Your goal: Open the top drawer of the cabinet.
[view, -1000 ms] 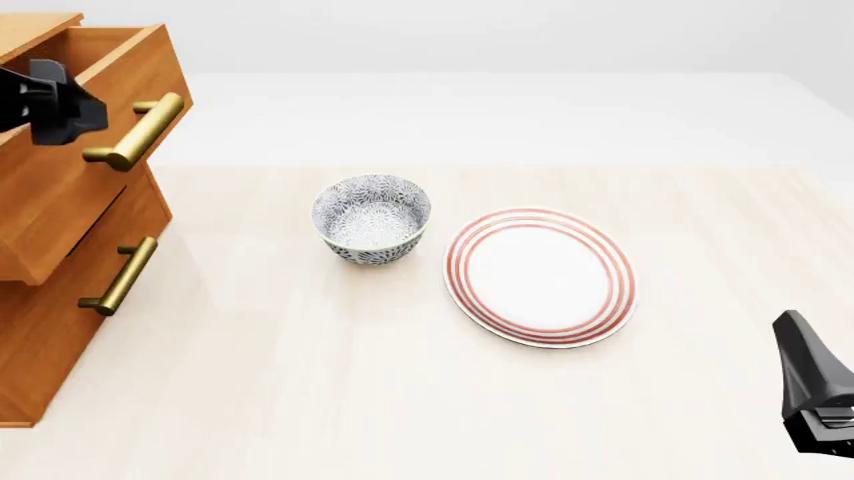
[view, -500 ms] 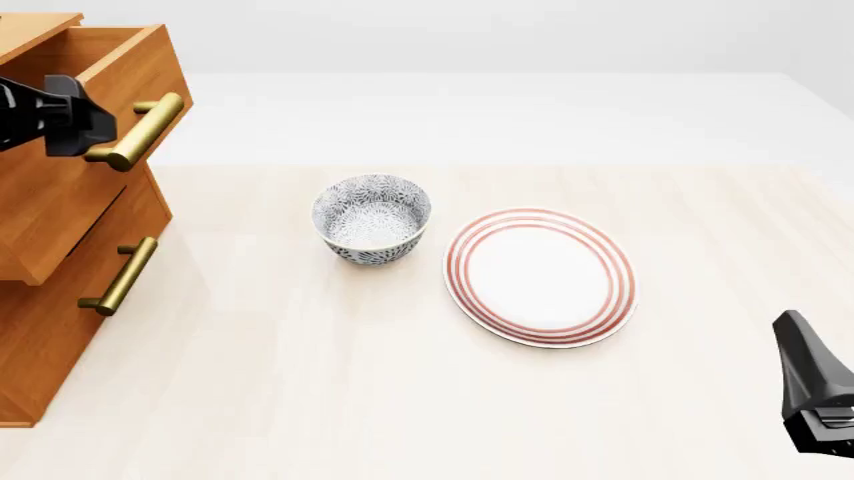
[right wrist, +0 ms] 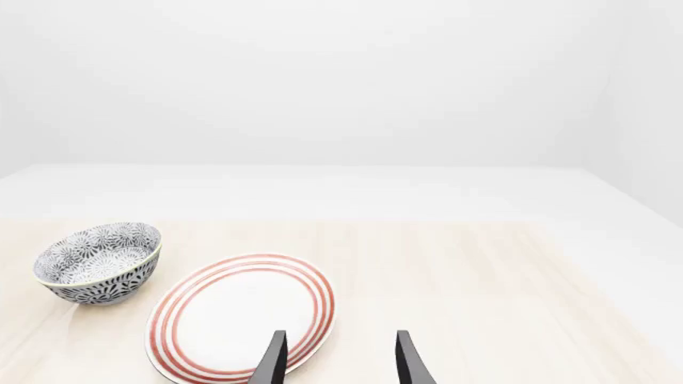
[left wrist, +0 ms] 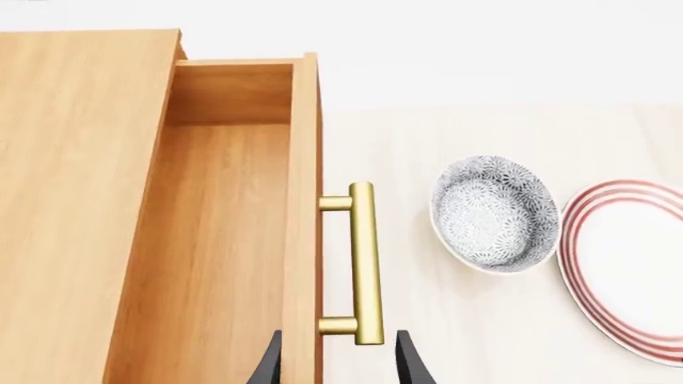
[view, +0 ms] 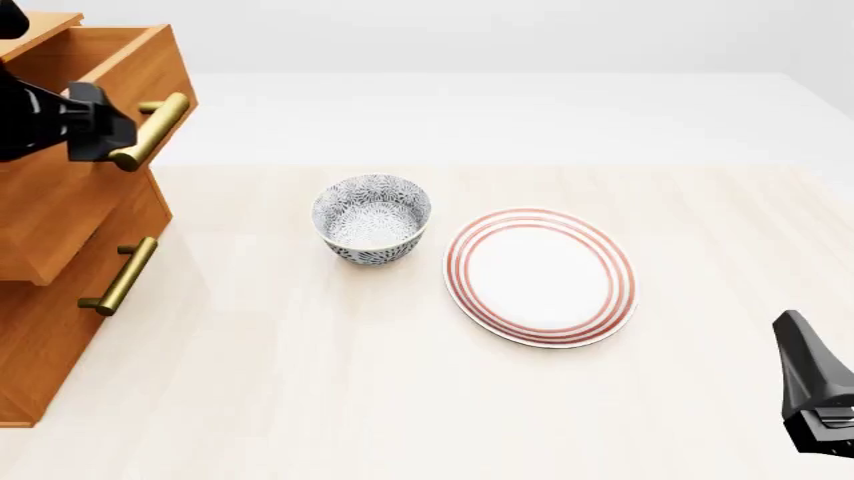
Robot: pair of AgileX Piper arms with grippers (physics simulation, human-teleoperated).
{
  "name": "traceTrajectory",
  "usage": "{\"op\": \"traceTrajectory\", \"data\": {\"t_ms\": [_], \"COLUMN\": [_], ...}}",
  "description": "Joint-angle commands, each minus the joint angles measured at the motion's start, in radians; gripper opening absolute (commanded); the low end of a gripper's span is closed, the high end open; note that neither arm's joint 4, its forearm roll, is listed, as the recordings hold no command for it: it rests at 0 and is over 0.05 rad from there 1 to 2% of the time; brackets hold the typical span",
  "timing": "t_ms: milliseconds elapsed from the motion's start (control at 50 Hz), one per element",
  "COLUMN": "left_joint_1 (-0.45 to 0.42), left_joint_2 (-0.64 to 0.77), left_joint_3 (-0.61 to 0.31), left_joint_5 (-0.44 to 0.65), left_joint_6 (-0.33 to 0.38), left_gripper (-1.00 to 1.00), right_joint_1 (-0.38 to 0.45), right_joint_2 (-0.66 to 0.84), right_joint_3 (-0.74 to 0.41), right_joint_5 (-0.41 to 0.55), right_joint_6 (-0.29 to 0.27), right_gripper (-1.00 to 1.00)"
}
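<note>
The cabinet point(view: 40, 25) stands at the table's left edge, and its top drawer point(view: 67, 200) is pulled out, showing a bare wooden inside point(left wrist: 219, 240). The drawer's brass bar handle point(view: 150, 128) runs along its front. My left gripper point(view: 100, 125) hovers at the handle's near end, open. In the left wrist view its fingers point(left wrist: 411, 364) straddle that end of the handle point(left wrist: 364, 256) without closing on it. My right gripper point(view: 814, 400) stays low at the near right, open and holding nothing point(right wrist: 339, 364).
A patterned bowl point(view: 372, 218) and a red-ringed plate point(view: 541, 276) sit mid-table, right of the cabinet. A lower drawer with its own brass handle point(view: 118, 275) is shut under the top one.
My left gripper has moved right, from over the drawer front to the near end of the handle. The top drawer sits very slightly further out. The right arm is still.
</note>
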Motion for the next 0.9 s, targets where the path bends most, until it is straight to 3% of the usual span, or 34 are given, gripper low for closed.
{"op": "traceTrajectory", "data": {"t_ms": [20, 900], "left_joint_1": [-0.031, -0.169], "left_joint_2": [0.017, 0.046], "left_joint_3": [0.002, -0.028], "left_joint_5": [-0.003, 0.031], "left_joint_6": [0.001, 0.011], "left_gripper": [1.0, 1.0], "right_joint_1": [0.0, 0.0], "right_joint_2": [0.0, 0.0], "right_joint_3": [0.0, 0.0], "right_joint_5": [0.0, 0.0], "right_joint_6": [0.0, 0.0], "right_gripper": [1.0, 1.0]}}
